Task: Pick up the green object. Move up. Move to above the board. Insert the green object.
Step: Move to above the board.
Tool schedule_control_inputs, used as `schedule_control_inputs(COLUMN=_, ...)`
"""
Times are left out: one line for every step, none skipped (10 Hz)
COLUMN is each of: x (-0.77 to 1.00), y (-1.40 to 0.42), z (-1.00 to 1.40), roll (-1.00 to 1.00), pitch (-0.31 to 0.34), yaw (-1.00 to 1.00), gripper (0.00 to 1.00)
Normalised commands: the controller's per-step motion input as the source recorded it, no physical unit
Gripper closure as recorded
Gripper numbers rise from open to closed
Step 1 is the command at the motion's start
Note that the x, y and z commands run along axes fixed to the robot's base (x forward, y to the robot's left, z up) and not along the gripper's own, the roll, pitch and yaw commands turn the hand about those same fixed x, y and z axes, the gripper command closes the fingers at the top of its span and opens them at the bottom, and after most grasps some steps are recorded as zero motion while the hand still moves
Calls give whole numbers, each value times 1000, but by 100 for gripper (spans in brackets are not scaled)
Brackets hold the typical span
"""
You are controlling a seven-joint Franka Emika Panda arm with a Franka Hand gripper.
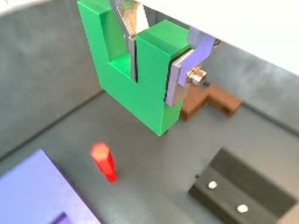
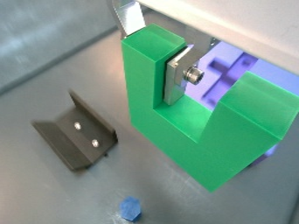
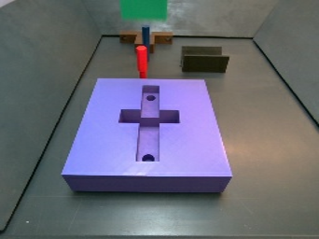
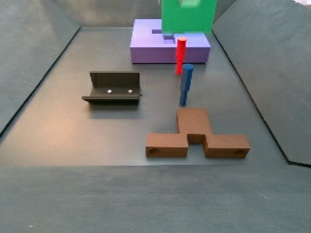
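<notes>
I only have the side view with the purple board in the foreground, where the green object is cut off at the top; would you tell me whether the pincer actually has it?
Observer: Yes. In a wrist view the pincer is shut on one upright arm of the green object.
Operator: Is it over the board?
Observer: Not yet. The board lies off to one side, with grey floor and the red cylinder below the piece.
Operator: What is the brown thing at the back?
Observer: A brown piece of three joined blocks, lying flat on the floor.
</notes>
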Motion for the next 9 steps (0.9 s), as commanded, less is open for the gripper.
schedule_control_inputs(x=61, y=1, z=1400, roll=9, pitch=55, yaw=-5, gripper=100)
schedule_control_inputs(x=49, y=-1, z=866, roll=8, pitch=79, yaw=-4, gripper=100)
schedule_control_inputs(x=33, y=-1, z=347, roll=7, pitch=73, yaw=-4, gripper=100)
schedule_control_inputs(x=-82, y=-1400, z=288, roll=47, pitch=165, yaw=6, gripper=100)
schedule_control_inputs(x=-92, y=-1400, z=260, roll=70, pitch=158, yaw=15, gripper=100)
schedule_control_inputs(x=-77, y=-1400, z=271, roll=65, pitch=119, yaw=6, gripper=100)
schedule_control_inputs(x=-65, y=-1400, z=278, roll=23, pitch=112, yaw=13, gripper=100)
schedule_control_inputs(x=-49, y=-1400, z=281, roll=19, pitch=107, yaw=10, gripper=100)
schedule_control_inputs(x=-9, y=-1400, z=284, roll=14, pitch=114, yaw=13, gripper=100)
